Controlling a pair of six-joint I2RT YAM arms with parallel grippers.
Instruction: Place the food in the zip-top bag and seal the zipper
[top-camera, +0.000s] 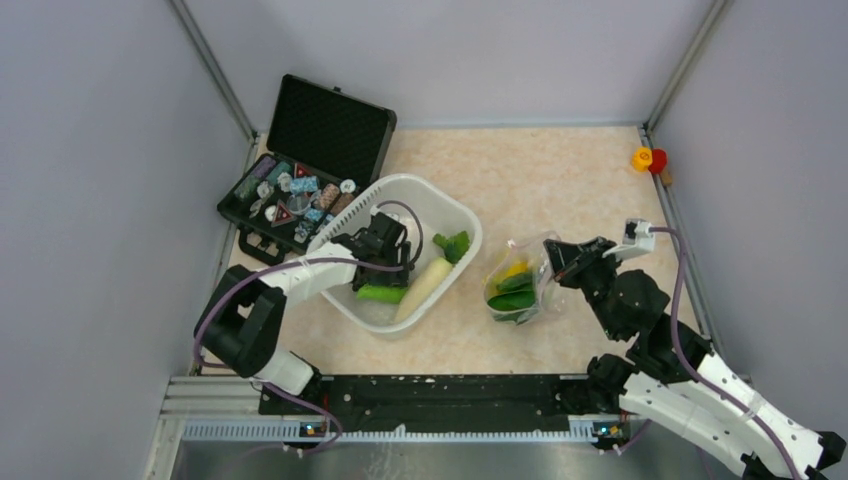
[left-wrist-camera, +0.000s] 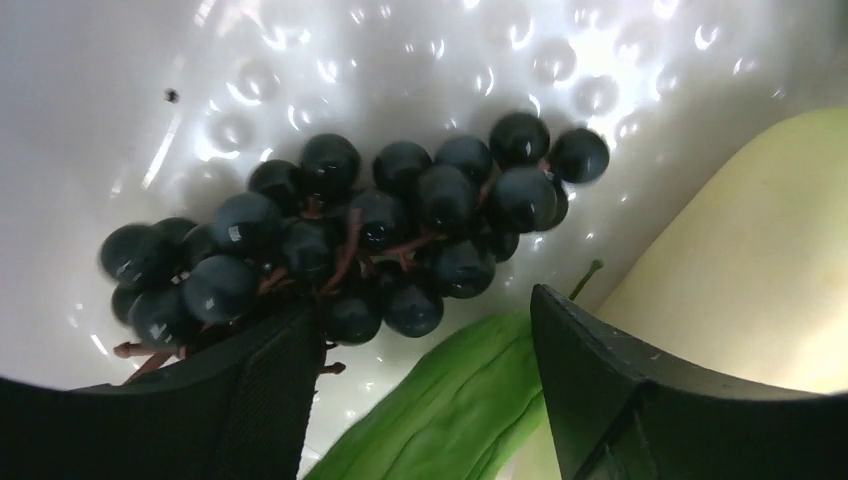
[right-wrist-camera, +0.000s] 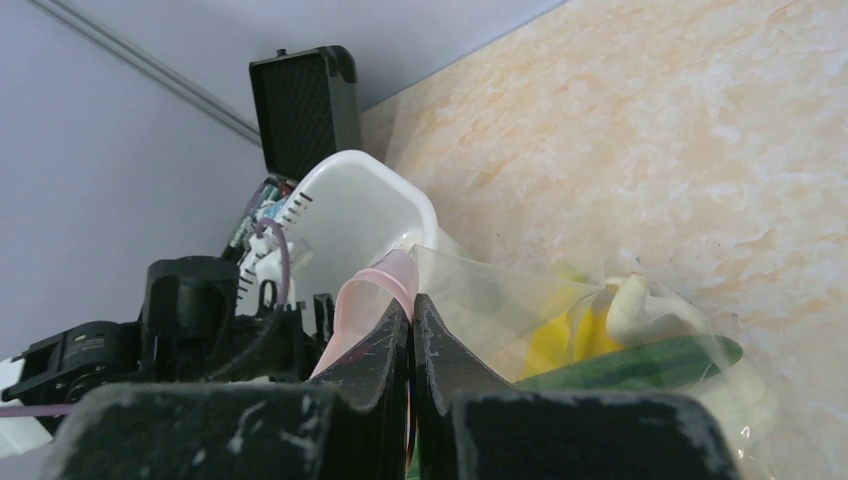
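Observation:
In the top view my left gripper (top-camera: 385, 248) reaches down into the white tub (top-camera: 455, 205). Its wrist view shows the jaws wide apart, open (left-wrist-camera: 425, 305), just short of a bunch of dark grapes (left-wrist-camera: 380, 230). A light-green cucumber (left-wrist-camera: 450, 410) lies between the fingers, and the white radish (left-wrist-camera: 760, 270) is at the right. My right gripper (right-wrist-camera: 412, 300) is shut on the pinkish zipper strip (right-wrist-camera: 375, 290) at the mouth of the clear zip-top bag (top-camera: 520, 285). It holds the mouth up. A yellow pepper (right-wrist-camera: 560, 340) and a green cucumber (right-wrist-camera: 640, 365) lie inside the bag.
An open black case (top-camera: 300, 170) of small trinkets stands behind the tub at the left wall. A yellow and red object (top-camera: 648, 158) sits at the back right corner. The radish (top-camera: 422, 285) lies slanted against the tub's near right wall.

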